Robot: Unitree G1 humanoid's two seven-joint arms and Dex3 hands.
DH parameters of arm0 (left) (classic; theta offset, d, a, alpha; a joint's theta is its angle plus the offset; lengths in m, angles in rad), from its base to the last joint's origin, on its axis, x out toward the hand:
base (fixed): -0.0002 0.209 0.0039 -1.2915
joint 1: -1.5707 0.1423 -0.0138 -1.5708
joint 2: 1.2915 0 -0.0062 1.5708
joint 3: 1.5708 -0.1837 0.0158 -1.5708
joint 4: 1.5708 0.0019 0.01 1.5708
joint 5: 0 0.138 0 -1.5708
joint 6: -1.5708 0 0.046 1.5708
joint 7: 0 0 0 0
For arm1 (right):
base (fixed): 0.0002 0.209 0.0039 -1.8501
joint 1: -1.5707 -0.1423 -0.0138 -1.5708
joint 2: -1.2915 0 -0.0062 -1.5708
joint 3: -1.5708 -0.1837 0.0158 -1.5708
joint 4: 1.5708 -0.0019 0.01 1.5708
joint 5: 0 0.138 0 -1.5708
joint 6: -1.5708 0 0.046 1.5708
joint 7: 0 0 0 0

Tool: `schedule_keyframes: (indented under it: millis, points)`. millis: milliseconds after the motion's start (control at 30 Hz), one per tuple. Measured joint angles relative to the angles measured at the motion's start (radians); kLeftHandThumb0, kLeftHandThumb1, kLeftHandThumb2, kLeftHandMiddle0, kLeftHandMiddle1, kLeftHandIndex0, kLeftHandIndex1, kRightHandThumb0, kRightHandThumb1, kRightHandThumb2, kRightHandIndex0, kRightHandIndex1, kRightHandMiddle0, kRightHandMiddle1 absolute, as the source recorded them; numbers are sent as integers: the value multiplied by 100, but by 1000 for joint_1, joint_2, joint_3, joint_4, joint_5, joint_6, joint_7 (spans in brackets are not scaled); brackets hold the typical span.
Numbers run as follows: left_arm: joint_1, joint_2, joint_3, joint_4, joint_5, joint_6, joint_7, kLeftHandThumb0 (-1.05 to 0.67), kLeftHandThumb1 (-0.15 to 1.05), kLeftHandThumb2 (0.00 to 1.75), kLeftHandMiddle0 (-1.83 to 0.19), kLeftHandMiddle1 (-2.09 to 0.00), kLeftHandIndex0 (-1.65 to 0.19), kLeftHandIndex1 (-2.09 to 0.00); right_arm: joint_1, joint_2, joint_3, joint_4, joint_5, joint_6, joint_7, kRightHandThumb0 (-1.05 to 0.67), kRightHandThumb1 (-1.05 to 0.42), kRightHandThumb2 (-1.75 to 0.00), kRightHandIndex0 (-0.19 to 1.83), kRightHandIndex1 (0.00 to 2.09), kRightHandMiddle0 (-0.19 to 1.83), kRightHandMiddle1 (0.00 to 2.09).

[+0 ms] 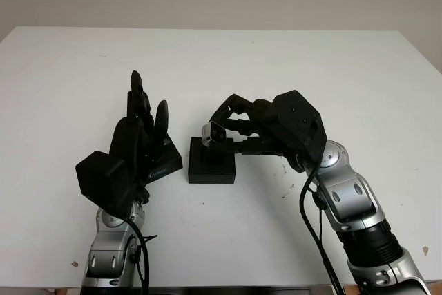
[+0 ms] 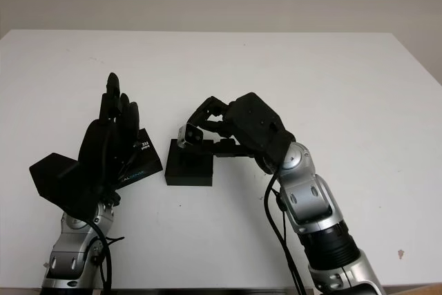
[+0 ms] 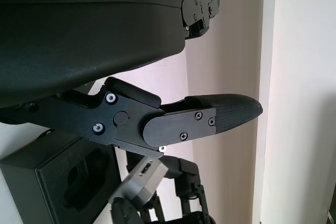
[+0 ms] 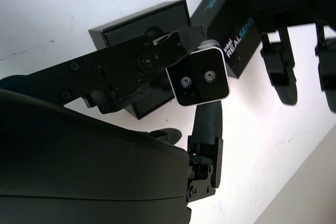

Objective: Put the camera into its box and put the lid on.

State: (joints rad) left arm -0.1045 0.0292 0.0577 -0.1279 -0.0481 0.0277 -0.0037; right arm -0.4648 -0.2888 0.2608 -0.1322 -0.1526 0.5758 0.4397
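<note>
The right robot hand [image 1: 231,126] grips the camera [image 1: 213,133] just above the box [image 1: 212,162] — the open left robot hand [image 1: 141,132] stands beside the box.

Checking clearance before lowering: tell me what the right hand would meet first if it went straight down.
Probably the open black box: the right hand holds the camera above it. Depth is uncertain.

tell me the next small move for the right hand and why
Probably lower the camera into the box: the right hand grips it just above the open box, not yet seated. The lid lies beside the box by the open left hand.
</note>
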Motion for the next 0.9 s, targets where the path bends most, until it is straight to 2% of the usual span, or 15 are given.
schedule_keyframes:
  millis: [300,567,900]
  points:
    - [0,-4,-2,0,5,-1,7,-70,105,56,19,0,19,0,0,-25,16,55,-21,-47,28,-41,-102,-5,34,9,21,201]
    - [0,-8,-4,0,3,-1,8,-71,105,55,19,0,19,0,-2,-44,28,92,-50,-108,38,-41,-101,-5,35,9,21,196]
    - [0,-8,-5,0,-1,-1,5,-71,105,55,19,0,19,0,-12,-45,33,113,-62,-115,44,-38,-102,-6,34,9,15,196]
